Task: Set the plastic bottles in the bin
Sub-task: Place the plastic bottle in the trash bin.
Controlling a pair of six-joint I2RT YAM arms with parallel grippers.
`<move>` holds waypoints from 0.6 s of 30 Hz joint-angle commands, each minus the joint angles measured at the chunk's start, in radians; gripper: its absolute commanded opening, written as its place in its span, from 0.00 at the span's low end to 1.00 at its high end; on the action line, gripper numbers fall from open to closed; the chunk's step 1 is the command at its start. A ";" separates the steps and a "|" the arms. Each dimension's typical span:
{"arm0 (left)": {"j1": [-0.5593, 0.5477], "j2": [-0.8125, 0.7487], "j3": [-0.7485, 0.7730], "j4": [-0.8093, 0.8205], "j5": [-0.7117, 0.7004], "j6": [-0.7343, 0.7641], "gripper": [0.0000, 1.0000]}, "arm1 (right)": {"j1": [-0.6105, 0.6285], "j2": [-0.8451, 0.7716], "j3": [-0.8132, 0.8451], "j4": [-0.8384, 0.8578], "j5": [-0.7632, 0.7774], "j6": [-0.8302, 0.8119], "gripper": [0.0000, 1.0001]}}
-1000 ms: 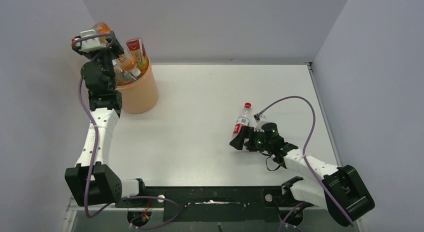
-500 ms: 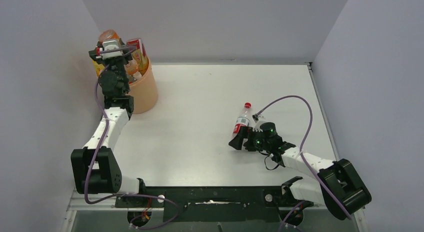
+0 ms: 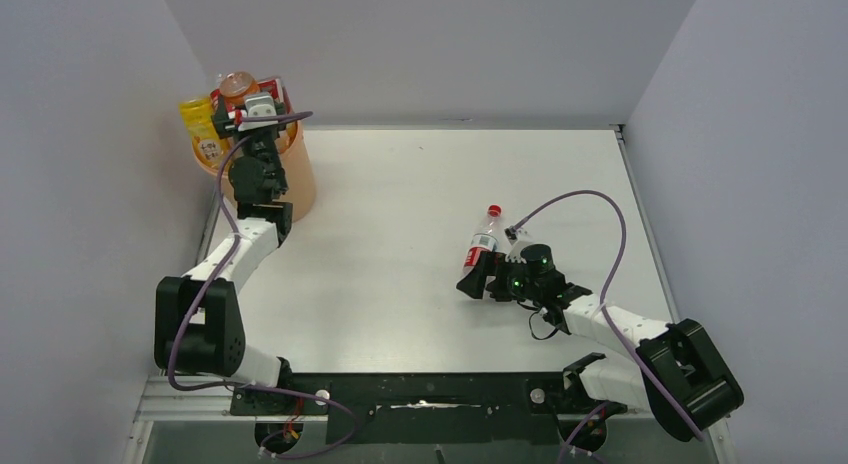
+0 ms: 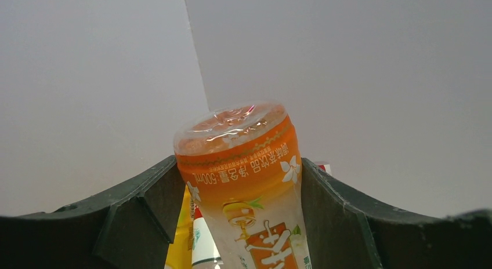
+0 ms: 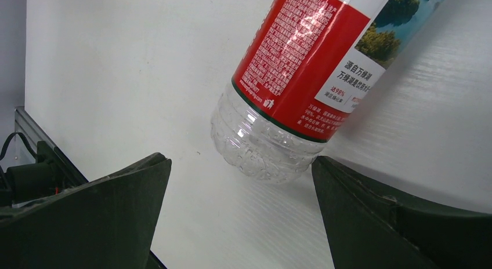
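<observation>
My left gripper [image 3: 243, 102] is shut on an orange-labelled bottle [image 3: 238, 84], held bottom-up above the peach-orange bin [image 3: 300, 180] at the far left corner. In the left wrist view the bottle [image 4: 243, 164] sits tight between both fingers [image 4: 139, 211]. The bin holds several bottles, among them a yellow one [image 3: 203, 126] and a red-labelled one [image 3: 272, 92]. A clear red-labelled bottle [image 3: 484, 244] with a red cap lies on the table. My right gripper [image 3: 478, 280] is open just behind its base; in the right wrist view the base [image 5: 261, 147] lies ahead of the spread fingers [image 5: 116, 205].
The white table [image 3: 400, 204] is walled at the back and both sides. The bin stands against the left wall near the back corner. A purple cable [image 3: 600, 209] loops over the table beside the right arm.
My left arm has swung right with the orange-labelled bottle, from the bin's left side to above its opening. The right gripper and the lying bottle have hardly moved.
</observation>
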State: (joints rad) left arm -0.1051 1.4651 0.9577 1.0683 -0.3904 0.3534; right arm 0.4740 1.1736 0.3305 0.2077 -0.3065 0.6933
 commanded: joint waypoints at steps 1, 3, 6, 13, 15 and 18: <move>-0.008 0.024 0.018 0.083 -0.077 0.045 0.55 | 0.010 -0.031 0.005 0.044 0.004 0.003 0.98; -0.007 0.026 0.013 0.083 -0.084 0.043 0.55 | 0.009 -0.029 0.003 0.046 0.004 0.004 0.98; -0.008 0.024 -0.002 0.084 -0.085 0.036 0.55 | 0.010 -0.030 0.004 0.051 0.003 0.006 0.98; -0.008 0.045 0.016 0.040 -0.103 0.040 0.55 | 0.010 -0.039 0.005 0.042 0.005 0.005 0.98; -0.007 0.053 0.026 0.026 -0.109 0.039 0.55 | 0.009 -0.040 0.003 0.043 0.008 0.006 0.98; -0.005 0.061 0.036 0.006 -0.111 0.034 0.55 | 0.010 -0.045 0.004 0.041 0.006 0.008 0.98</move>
State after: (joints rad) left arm -0.1146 1.5036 0.9638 1.1046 -0.4629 0.3622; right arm 0.4759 1.1606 0.3305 0.2077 -0.3061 0.6937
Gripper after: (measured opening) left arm 0.651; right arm 0.979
